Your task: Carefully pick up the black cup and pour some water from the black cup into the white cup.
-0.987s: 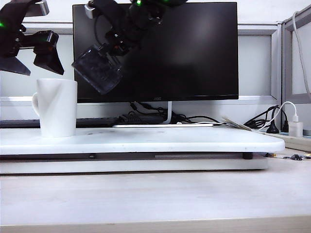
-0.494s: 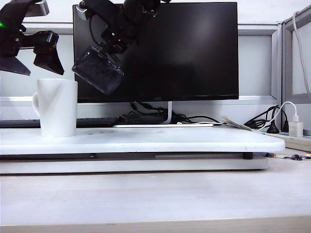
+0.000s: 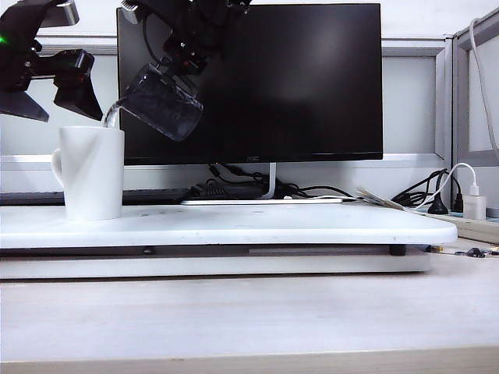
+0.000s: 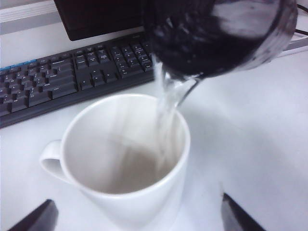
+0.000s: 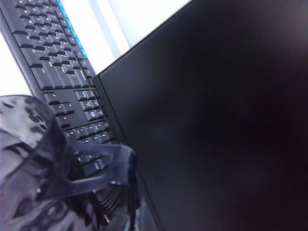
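My right gripper (image 3: 175,58) is clamped on the black cup (image 3: 160,101), tipped below it; water (image 4: 166,113) falls into the white cup (image 3: 92,171). Pouring underway, righting remains. Left gripper (image 3: 54,89) hangs spread above.

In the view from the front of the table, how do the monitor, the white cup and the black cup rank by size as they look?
Largest to smallest:
1. monitor, by far
2. white cup
3. black cup, tilted in the right gripper; looks slightly smaller than the white cup, though the tilt makes that less sure.

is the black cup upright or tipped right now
Tipped: the black cup, held by the right pincer, spills water into the white cup.
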You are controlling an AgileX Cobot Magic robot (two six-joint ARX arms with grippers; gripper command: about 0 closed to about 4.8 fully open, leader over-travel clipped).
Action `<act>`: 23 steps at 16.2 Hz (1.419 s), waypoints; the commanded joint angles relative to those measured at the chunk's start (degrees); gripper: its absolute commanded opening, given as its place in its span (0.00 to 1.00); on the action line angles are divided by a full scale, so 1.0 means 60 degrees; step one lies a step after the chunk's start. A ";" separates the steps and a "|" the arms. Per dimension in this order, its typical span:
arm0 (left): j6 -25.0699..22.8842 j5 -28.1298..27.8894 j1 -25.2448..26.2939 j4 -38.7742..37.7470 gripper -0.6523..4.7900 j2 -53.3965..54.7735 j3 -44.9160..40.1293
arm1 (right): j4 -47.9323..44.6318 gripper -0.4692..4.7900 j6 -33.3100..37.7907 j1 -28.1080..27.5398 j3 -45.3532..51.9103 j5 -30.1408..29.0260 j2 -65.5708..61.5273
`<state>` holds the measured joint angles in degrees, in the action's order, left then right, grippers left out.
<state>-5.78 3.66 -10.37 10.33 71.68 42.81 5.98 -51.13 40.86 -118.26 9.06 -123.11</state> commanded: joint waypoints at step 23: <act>0.0036 -0.0255 0.0015 -0.0295 1.00 -0.0215 0.0011 | -0.1053 0.08 -0.1413 0.0448 -0.0106 0.0510 0.0178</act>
<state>-5.58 2.31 -10.37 7.90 70.65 42.81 2.72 -59.13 43.46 -118.26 11.99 -123.07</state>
